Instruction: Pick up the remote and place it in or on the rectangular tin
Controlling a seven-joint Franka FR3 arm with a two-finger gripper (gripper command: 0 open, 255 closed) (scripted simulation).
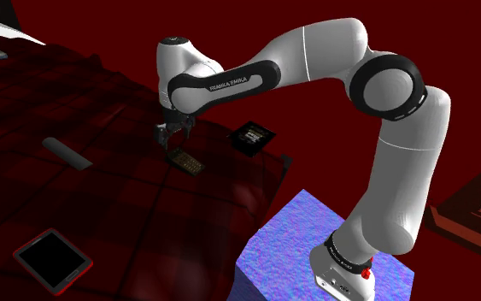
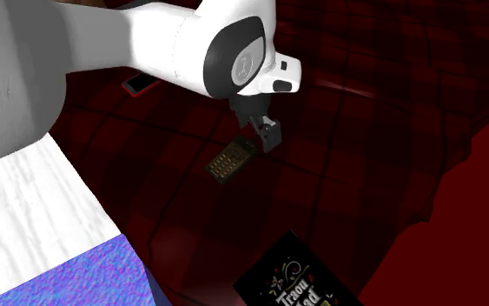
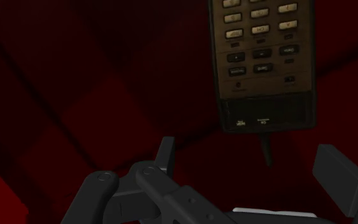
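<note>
Bedding in dark red plaid covers the bed, which takes up most of the shoulder view and carries every loose thing. The white arm rises from its stand, a box with a blue-violet top at the lower right of that view, and bends up and over to the left, above the bed.

A flat tablet with a black screen and a red rim lies at the shoulder view's lower left, well apart from the rest. The rectangular tin, black with pale lettering on its lid, sits near the bed's corner closest to the stand. A grey bar-shaped thing lies on the cover to the left of the arm's hand.

The remote, brown with rows of pale buttons, lies flat and face up on the cover between the grey bar and the tin, apart from both.

The gripper points down and hangs just above one end of the remote. In the wrist view its 2 black fingers stand spread, and the remote lies ahead of them, not clasped.
</note>
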